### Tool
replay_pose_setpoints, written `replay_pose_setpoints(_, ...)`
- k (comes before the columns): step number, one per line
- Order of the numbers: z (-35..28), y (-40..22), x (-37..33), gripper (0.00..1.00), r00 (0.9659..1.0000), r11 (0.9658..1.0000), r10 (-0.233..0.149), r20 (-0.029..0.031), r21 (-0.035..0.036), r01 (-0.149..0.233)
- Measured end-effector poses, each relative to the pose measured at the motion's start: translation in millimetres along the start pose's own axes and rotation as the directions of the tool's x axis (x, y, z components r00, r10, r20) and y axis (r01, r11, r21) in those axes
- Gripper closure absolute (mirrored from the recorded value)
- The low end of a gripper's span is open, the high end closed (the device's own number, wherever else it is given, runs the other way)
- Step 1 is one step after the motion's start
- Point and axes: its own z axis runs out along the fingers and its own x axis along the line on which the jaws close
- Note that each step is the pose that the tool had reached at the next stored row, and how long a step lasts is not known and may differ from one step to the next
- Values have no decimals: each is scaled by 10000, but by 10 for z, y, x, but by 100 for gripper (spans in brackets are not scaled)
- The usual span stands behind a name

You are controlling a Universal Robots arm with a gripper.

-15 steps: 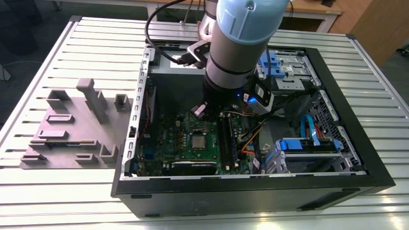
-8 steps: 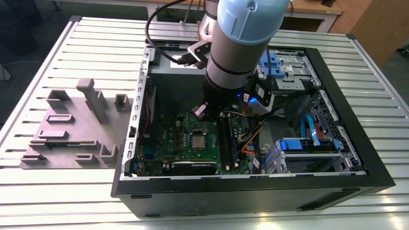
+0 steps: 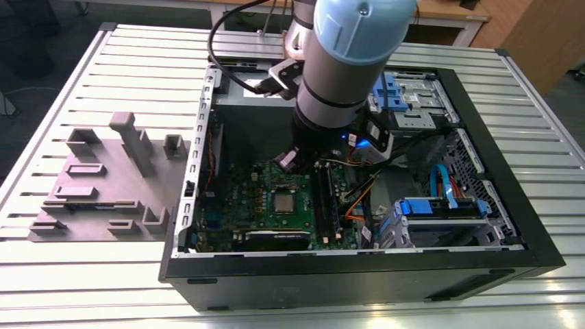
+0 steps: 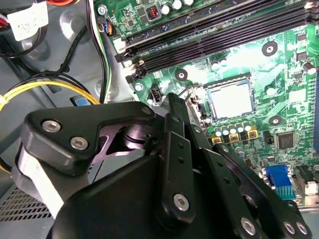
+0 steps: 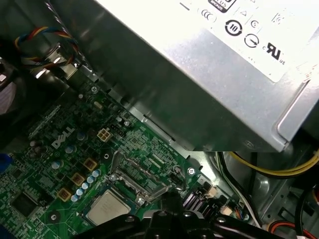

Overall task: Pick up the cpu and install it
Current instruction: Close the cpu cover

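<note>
1 cpu (image 3: pixel 286 203) lies flat in socket on 1 green mobo (image 3: pixel 229 199), inside 1 open PC case (image 3: pixel 366 277) on slatted surface (image 3: pixel 92 288). 1 pincer (image 4: pixel 172 105) hangs near socket, apart from cpu; its width: fully shut.

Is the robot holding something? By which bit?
Not the cpu: it lies in its socket on the motherboard, apart from the gripper. The gripper is shut on nothing.
</note>
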Motion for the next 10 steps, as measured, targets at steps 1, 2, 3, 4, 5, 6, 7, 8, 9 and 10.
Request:
replay_pose_setpoints(1,0,-4,-2,90,10000,10000,-23,-5,-4,23)
replay_pose_setpoints(2,-1,-7,-5,90,10000,10000,-43,-11,-7,43)
replay_pose_setpoints(3,-1,-7,-5,90,10000,10000,-50,-12,-7,50)
replay_pose_setpoints(4,-1,-7,-5,90,10000,10000,-51,-12,-8,51)
replay_pose_setpoints(5,-1,-7,-5,90,10000,10000,-53,-13,-8,53)
replay_pose_setpoints(6,-1,-7,-5,90,10000,10000,-54,-13,-8,54)
replay_pose_setpoints(7,0,-7,-5,90,10000,10000,-56,-12,-9,56)
replay_pose_setpoints(8,-1,-8,-5,90,10000,10000,-64,-15,-9,64)
replay_pose_setpoints(9,-1,-8,-5,90,9999,9999,-100,-20,-12,100)
replay_pose_setpoints(10,-1,-9,-4,90,9998,9999,-172,-30,-18,172)
